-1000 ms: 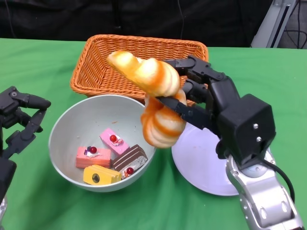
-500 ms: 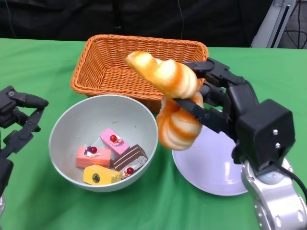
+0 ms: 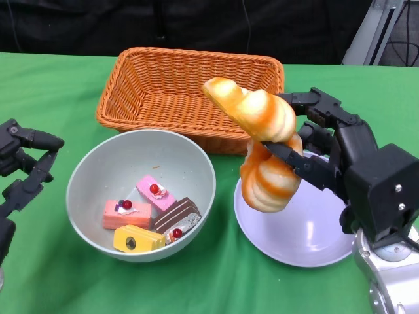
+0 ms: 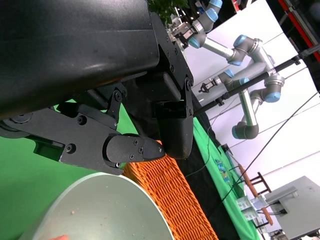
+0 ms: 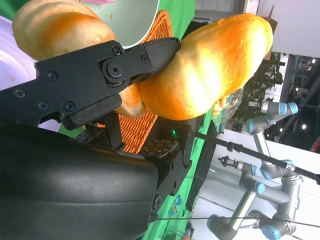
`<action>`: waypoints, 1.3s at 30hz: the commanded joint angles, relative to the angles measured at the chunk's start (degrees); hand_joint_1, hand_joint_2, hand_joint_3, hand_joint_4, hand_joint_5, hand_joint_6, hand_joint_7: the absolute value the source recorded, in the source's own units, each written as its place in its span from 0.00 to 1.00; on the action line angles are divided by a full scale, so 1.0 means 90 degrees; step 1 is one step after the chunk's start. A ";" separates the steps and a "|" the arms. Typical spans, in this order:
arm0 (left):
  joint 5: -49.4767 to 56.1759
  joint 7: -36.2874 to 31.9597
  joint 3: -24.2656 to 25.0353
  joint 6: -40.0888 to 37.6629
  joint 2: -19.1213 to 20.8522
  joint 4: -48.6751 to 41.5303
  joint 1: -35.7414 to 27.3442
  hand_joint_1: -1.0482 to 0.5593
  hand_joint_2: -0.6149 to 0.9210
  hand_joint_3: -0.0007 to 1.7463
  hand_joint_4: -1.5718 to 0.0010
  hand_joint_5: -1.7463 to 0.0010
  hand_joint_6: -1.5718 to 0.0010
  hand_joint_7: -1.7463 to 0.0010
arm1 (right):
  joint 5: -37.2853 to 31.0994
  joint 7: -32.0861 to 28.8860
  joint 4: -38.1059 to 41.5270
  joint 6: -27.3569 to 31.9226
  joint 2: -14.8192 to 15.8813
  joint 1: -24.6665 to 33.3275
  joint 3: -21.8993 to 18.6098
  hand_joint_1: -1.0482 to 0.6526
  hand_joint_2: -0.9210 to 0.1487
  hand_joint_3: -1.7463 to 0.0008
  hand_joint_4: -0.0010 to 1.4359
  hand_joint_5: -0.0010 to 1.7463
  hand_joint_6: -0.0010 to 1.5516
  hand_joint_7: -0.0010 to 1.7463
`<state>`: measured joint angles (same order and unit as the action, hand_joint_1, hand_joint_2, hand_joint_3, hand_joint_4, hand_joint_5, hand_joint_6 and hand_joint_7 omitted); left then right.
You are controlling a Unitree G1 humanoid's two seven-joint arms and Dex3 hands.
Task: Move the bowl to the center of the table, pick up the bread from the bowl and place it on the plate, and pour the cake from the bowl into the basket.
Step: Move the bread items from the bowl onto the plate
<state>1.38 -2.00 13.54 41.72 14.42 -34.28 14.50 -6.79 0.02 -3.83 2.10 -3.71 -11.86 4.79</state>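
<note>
Change: bread (image 3: 262, 147) has travelled rightward over the last second, from above the bowl's right rim to above the plate's near-left part; the head view itself has not shifted, so this is a true move.
Meaning: bowl (image 3: 91, 176) sits mid-surface, bread is out of it and aloft; the carry looks nearly finished, with lowering and release onto the plate judged next. Pour into the basket not yet begun.
Right hand (image 3: 340, 157): comes in from lower right, forearm angled up and left, fingers (image 3: 298, 167) clamped across the waist of the twisted loaf; right wrist view confirms fingers pressed into the bread (image 5: 210, 60). Loaf hangs tilted, one end high toward the basket, other end low over the plate, not touching it.
Left hand (image 3: 23, 163): at the left edge, just beside the bowl, apart from it, fingers closed, holding nothing.
Cakes (image 3: 147, 216): several small pieces lie in the bowl bottom.
Plate (image 3: 308, 242): pale purple, right of the bowl, bare under the bread.
Basket (image 3: 163, 85): orange wicker, behind bowl and plate, nothing seen inside.
</note>
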 commanded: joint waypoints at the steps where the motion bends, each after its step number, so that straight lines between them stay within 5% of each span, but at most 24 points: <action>1: -0.0111 0.0094 0.0024 0.0041 0.0131 -0.0055 0.0037 0.49 1.00 0.19 0.48 0.12 0.48 0.37 | 0.0177 0.0025 -0.0110 -0.0084 0.0108 0.0095 -0.0158 0.48 0.00 0.92 0.49 0.87 0.46 0.61; 20: -0.0137 0.0166 0.0040 0.0185 0.0213 -0.0223 0.0078 0.50 1.00 0.19 0.49 0.12 0.48 0.39 | 0.0261 0.0119 0.0238 -0.0481 0.0474 0.0256 -0.0486 0.49 0.00 0.94 0.48 0.87 0.47 0.61; 39: -0.0196 0.0237 0.0045 0.0184 0.0197 -0.0223 0.0074 0.51 1.00 0.19 0.49 0.11 0.48 0.38 | 0.0212 0.0007 0.0425 -0.0563 0.0485 0.0430 -0.0540 0.50 0.00 0.93 0.48 0.89 0.47 0.62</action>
<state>0.10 0.01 13.58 42.69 15.07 -36.11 14.70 -5.18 0.55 -0.33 -2.06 -0.16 -8.38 0.64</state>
